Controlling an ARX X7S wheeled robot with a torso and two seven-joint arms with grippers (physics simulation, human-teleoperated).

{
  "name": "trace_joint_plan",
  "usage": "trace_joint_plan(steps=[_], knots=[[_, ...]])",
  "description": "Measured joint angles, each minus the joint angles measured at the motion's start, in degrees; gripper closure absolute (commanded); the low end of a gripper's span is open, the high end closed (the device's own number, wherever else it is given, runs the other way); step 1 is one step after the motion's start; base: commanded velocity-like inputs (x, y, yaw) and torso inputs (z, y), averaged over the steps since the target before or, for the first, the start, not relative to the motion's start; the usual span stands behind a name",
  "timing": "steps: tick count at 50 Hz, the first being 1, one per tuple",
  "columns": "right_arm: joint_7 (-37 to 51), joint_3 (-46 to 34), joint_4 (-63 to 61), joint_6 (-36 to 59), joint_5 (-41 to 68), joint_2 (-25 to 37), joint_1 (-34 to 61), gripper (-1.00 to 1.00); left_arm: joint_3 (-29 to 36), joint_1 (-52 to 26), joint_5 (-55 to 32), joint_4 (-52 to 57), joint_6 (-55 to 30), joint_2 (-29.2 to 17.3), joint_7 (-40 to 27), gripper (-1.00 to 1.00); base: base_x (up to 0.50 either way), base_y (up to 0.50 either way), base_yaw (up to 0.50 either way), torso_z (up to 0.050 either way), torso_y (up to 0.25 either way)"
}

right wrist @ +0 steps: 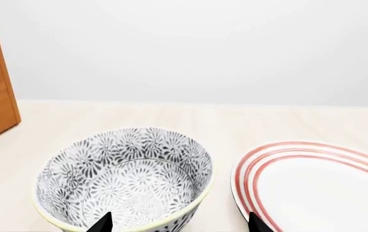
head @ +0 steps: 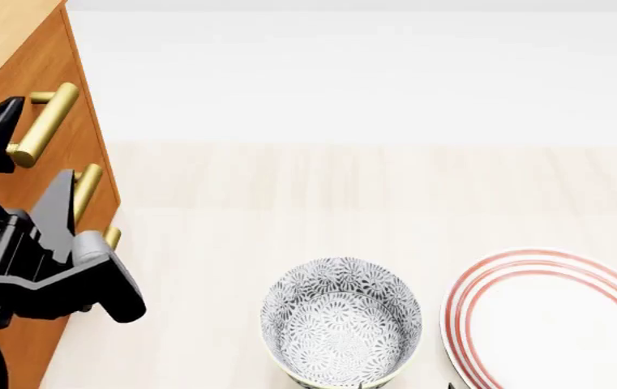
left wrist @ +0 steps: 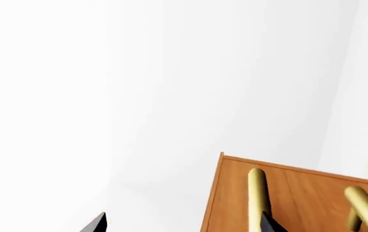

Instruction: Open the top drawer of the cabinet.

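Drawer fronts on the cabinet (head: 10, 49) carry brass bar handles, and three of these show in the head view, stacked one below another down the orange-brown face at the left edge of the picture. The top drawer (head: 62, 97) is the uppermost front, shut flush with the cabinet face as far as the view shows; its handle (head: 46, 123) is the largest and highest of the three bars.

The left gripper (head: 22, 170) stands right in front of that face with its jaws spread wide: one black fingertip reaches just above the near end of the top handle, while the other lies lower, across the second handle. The bar sits between the fingers' span, but whether either finger touches it cannot be told. In the left wrist view two handles appear on the wood, with one dark fingertip (left wrist: 272, 224) close under one bar and the other tip well apart from it.

One patterned grey-and-white bowl (head: 340, 320) and one white plate with red rings (head: 551, 320) sit side by side on the pale table (head: 395, 194), well to the right of the cabinet.

The right gripper (right wrist: 178, 223) shows only in its wrist view, two black tips wide apart and empty, low over the gap between bowl and plate.
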Motion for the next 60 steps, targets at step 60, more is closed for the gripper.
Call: trace_joint_plan(steps=[60], knots=[[1.2,-1.3,0.3,0.5,1.3,1.0,0.5,-1.0,2.4,-9.6,-3.4,-16.8,3.1,2.2,6.0,-1.0,0.0,0.0,0.0,0.0,0.0]])
